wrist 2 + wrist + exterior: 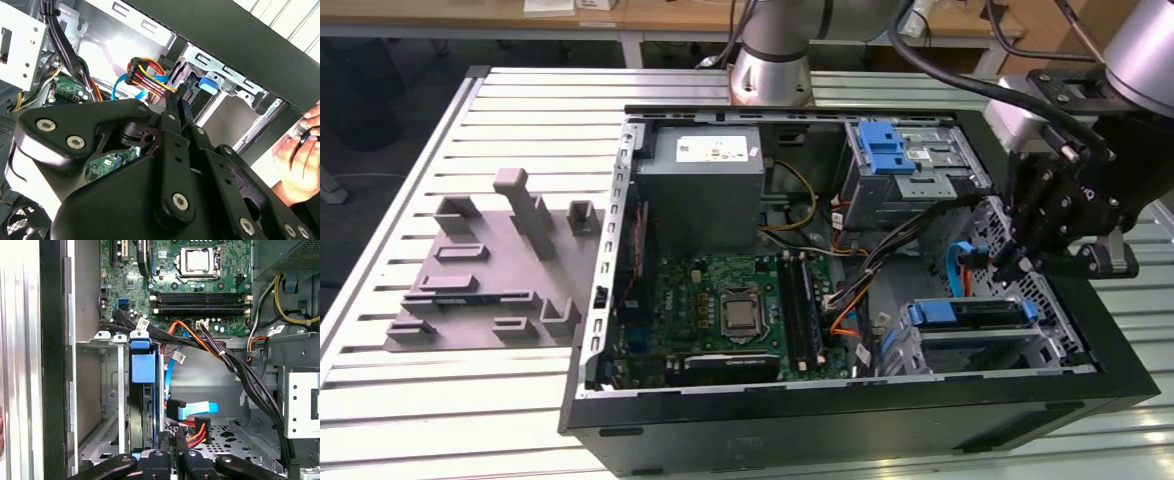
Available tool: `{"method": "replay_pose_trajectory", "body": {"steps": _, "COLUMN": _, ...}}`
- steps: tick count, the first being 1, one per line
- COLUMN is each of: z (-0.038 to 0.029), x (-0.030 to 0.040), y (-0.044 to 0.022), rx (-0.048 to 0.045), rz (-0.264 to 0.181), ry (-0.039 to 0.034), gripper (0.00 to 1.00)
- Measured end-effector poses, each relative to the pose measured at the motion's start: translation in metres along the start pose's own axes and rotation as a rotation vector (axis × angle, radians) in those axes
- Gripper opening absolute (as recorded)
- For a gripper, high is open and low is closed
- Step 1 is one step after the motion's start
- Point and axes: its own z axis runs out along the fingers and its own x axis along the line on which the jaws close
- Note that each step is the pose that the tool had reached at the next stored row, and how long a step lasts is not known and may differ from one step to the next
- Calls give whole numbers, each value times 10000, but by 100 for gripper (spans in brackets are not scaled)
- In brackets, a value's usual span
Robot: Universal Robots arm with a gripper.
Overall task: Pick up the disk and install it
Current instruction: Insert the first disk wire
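Well, the claw hangs inside the open computer case, at about 3 o'clock in the exterior view. Its two fingers look nearly closed, most likely with something thin between them.

At about 7 o'clock from the claw sits the disk. It stands on its edge in the metal cage, blue rail up. It looks slid in, but I cannot tell if it went all the way down.

Just beside the fingers is a bunch of red, yellow and orange wires and a flat blue cable. The claw could catch on them and pull a plug loose — they are very close. If the disk is not clicked in, it could sit crooked or wobble.

A person's hand is near the outside wall of the case — a quick swing of the arm could bump it.
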Motion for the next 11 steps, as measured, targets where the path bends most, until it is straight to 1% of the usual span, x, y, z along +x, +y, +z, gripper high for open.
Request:
{"method": "replay_pose_trajectory", "body": {"steps": 1, "z": -1, "x": 0, "y": -2, "rx": -5, "rz": -1, "ry": 94, "gripper": 16}}
{"method": "replay_pose_trajectory", "body": {"steps": 4, "z": -1, "x": -1, "y": -3, "rx": -9, "rz": -6, "ry": 498, "gripper": 16}}
{"method": "replay_pose_trajectory", "body": {"steps": 5, "z": 0, "x": -1, "y": -4, "rx": -16, "rz": -8, "ry": 651, "gripper": 16}}
{"method": "replay_pose_trajectory", "body": {"steps": 6, "z": 3, "x": -1, "y": -4, "rx": -37, "rz": -11, "ry": 762, "gripper": 16}}
{"method": "replay_pose_trajectory", "body": {"steps": 7, "z": 11, "x": 0, "y": -4, "rx": -63, "rz": -13, "ry": 772, "gripper": 16}}
{"method": "replay_pose_trajectory", "body": {"steps": 11, "z": 42, "x": -1, "y": -3, "rx": -105, "rz": -13, "ry": 777, "gripper": 16}}
